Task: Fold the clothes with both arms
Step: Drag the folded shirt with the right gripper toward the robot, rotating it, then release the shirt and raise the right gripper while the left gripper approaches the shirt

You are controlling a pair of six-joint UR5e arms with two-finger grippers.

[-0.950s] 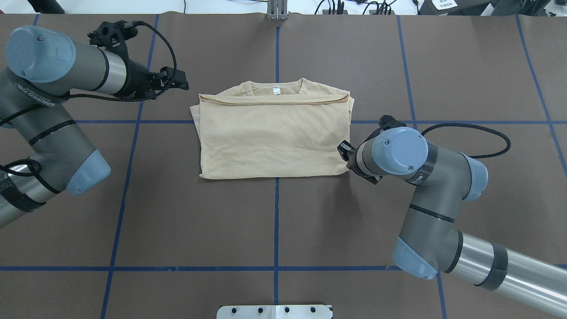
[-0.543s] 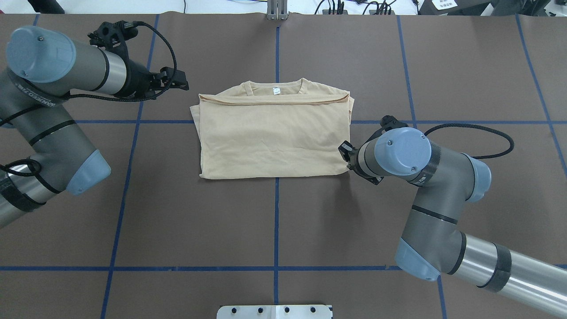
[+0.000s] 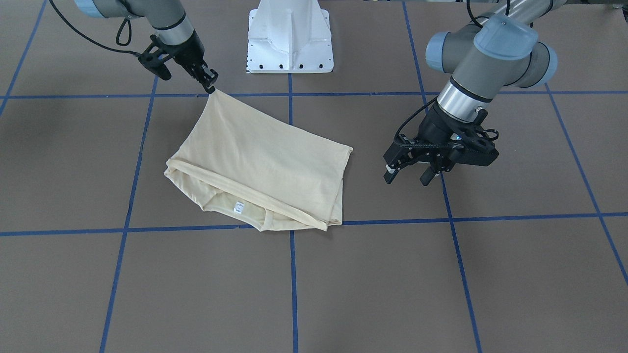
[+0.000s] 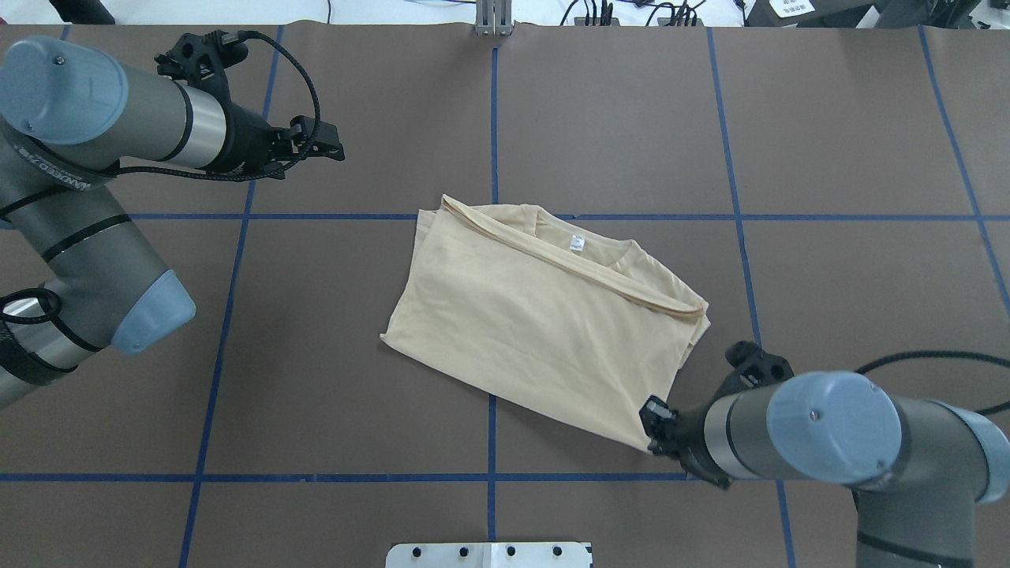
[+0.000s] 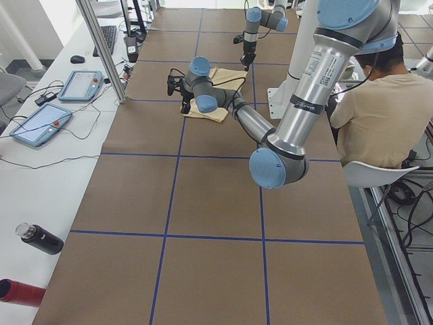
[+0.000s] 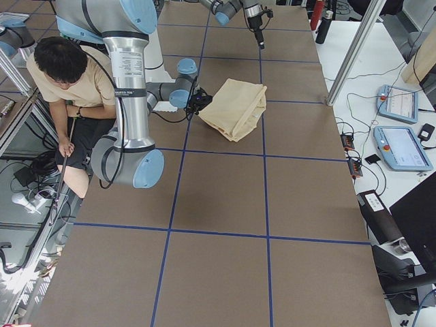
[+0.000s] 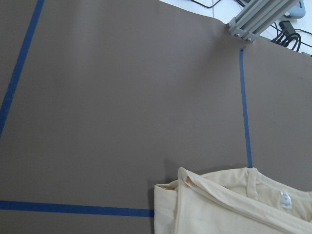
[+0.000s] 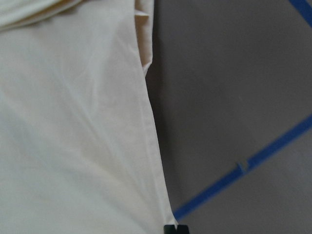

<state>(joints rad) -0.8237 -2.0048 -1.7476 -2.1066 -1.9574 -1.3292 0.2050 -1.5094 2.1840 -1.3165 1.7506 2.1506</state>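
Nearest the robot's base, the right gripper [image 3: 212, 88] is closed to a pinch on the near right corner of the shirt [image 4: 544, 331]. From overhead its wrist hides most of the fingers, and its own camera catches only a black tip at the bottom edge. The cream shirt lies folded into a rectangle around the middle of the table [image 4: 316, 394], across a blue tape line [image 4: 491, 426]. Its long axis runs diagonally from far left to near right, with the collar edge turned away from the robot and to its right. The white neck label [image 4: 577, 243] carries print too small to read. Farther off, the left gripper [image 3: 409, 175] hangs apart from the shirt, jaws spread wide and holding nothing
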